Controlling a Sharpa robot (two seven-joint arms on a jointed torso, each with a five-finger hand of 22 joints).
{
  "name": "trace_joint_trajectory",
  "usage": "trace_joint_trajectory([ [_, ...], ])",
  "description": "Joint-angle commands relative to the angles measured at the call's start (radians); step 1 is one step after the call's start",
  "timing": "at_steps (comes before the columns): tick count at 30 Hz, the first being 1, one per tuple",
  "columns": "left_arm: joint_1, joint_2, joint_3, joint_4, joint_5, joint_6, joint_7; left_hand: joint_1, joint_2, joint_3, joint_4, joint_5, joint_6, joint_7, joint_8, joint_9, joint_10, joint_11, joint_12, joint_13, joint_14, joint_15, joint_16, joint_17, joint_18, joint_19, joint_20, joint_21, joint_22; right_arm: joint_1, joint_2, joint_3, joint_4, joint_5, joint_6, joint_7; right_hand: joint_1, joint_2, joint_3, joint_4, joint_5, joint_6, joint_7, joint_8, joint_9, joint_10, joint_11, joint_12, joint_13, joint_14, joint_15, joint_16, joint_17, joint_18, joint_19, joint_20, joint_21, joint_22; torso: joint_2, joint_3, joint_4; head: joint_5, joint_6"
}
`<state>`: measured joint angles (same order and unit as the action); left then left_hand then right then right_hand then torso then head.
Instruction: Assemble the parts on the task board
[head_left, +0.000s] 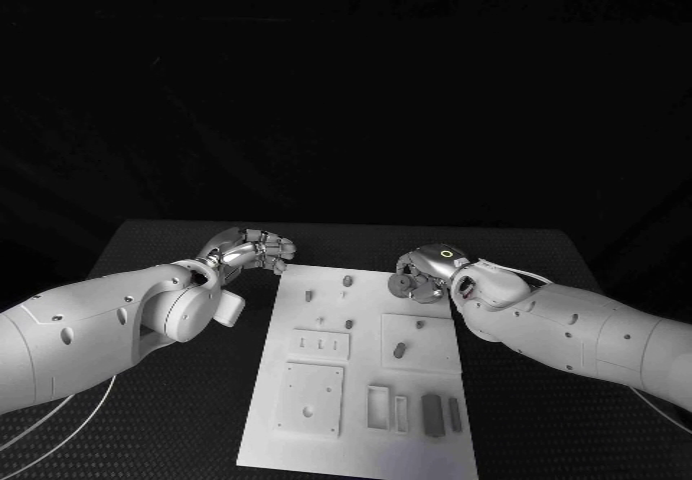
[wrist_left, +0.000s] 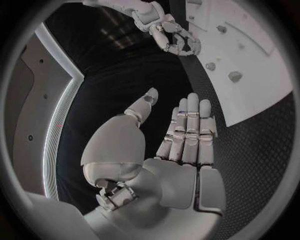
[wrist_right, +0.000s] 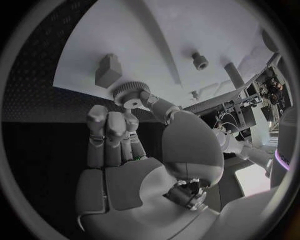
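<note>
Your black table sits in a dark room, with the white task board lying along its middle. On your left, the left hand hangs over bare tabletop just beside the board's far left corner. The head view makes its fingers look bunched; the left wrist view shows that hand with fingers straight and close together, thumb apart, and nothing in it.

Across the board you see small grey parts: pegs near the far edge, a slotted plate, a square plate, and dark bars at the near right.

On your right, the right hand is above the board's far right corner and pinches a round toothed gear between thumb and a fingertip. The right wrist view makes this plain: the gear is held at the fingertips above the white board, near a grey block and a small peg. From the head view the gear's teeth are hard to make out, and the board's near edge is just in view.
</note>
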<state>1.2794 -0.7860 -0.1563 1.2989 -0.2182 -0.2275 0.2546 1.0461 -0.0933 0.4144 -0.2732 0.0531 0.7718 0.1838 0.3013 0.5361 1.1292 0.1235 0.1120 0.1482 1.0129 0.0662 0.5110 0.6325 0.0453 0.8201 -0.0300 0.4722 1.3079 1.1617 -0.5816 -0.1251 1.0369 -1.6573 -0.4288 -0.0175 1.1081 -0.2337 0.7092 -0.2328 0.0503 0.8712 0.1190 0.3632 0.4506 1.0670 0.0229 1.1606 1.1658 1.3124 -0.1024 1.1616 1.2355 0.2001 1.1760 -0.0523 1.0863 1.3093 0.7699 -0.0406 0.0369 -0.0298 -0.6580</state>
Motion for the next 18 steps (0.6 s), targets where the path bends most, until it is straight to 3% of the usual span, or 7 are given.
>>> trace_joint_trajectory([
  [1,0.0,0.0,0.001,0.005,-0.039,-0.006,0.036,-0.007,0.005,0.003,0.001,-0.001,0.0,0.004,-0.005,0.002,0.007,0.0,-0.006,0.002,0.004,-0.001,-0.001,0.002,0.019,-0.001,-0.004,0.007,0.013,-0.019,0.001,-0.013,-0.003,-0.068,0.043,-0.02,-0.001,-0.003,0.006,0.012,-0.002,0.147,-0.021,0.013,0.04,-0.014,-0.033,-0.002,0.0,0.001,-0.01,0.003,0.001,0.062,0.009,-0.002,0.003,0.016,-0.001,-0.0006,0.002,-0.001,-0.004],
  [7,0.0,0.0,0.001,0.004,-0.039,-0.004,0.035,-0.006,0.007,0.004,0.001,-0.001,0.001,0.005,-0.005,0.002,0.008,0.0,-0.006,0.002,0.004,-0.001,-0.001,0.002,0.019,-0.001,-0.004,0.007,0.013,-0.019,0.001,-0.013,0.004,-0.063,0.037,-0.018,-0.001,-0.015,0.022,0.033,-0.002,0.152,-0.026,0.019,0.053,-0.008,-0.038,-0.002,0.002,0.006,-0.015,0.007,0.005,0.062,0.011,-0.004,0.004,0.014,0.0,0.001,0.0015,0.0,-0.003],
  [12,0.0,0.0,0.001,0.003,-0.039,-0.004,0.034,-0.007,0.007,0.003,0.001,-0.001,0.0,0.005,-0.006,0.002,0.008,0.001,-0.006,0.002,0.004,-0.001,-0.002,0.002,0.019,-0.002,-0.004,0.007,0.013,-0.019,0.002,-0.013,0.008,-0.058,0.03,-0.017,-0.024,-0.028,0.043,0.072,0.001,0.155,-0.028,0.019,0.064,-0.001,-0.04,-0.005,0.002,0.015,-0.016,0.016,0.012,0.062,0.017,-0.004,0.006,0.013,-0.001,0.0001,0.0023,0.0,-0.001],
  [18,0.0,0.0,0.001,0.001,-0.039,-0.004,0.032,-0.008,0.007,0.003,0.001,-0.001,0.0,0.006,-0.006,0.002,0.008,0.001,-0.006,0.002,0.004,-0.001,-0.002,0.002,0.019,-0.002,-0.003,0.007,0.013,-0.018,-0.007,-0.013,0.03,-0.058,0.022,-0.02,-0.021,-0.022,0.054,0.078,0.007,0.16,-0.03,0.02,0.068,0.004,-0.042,-0.006,0.002,0.022,-0.017,0.024,0.019,0.062,0.019,-0.005,0.008,0.013,-0.001,0.0008,0.0022,0.002,0.001],
])
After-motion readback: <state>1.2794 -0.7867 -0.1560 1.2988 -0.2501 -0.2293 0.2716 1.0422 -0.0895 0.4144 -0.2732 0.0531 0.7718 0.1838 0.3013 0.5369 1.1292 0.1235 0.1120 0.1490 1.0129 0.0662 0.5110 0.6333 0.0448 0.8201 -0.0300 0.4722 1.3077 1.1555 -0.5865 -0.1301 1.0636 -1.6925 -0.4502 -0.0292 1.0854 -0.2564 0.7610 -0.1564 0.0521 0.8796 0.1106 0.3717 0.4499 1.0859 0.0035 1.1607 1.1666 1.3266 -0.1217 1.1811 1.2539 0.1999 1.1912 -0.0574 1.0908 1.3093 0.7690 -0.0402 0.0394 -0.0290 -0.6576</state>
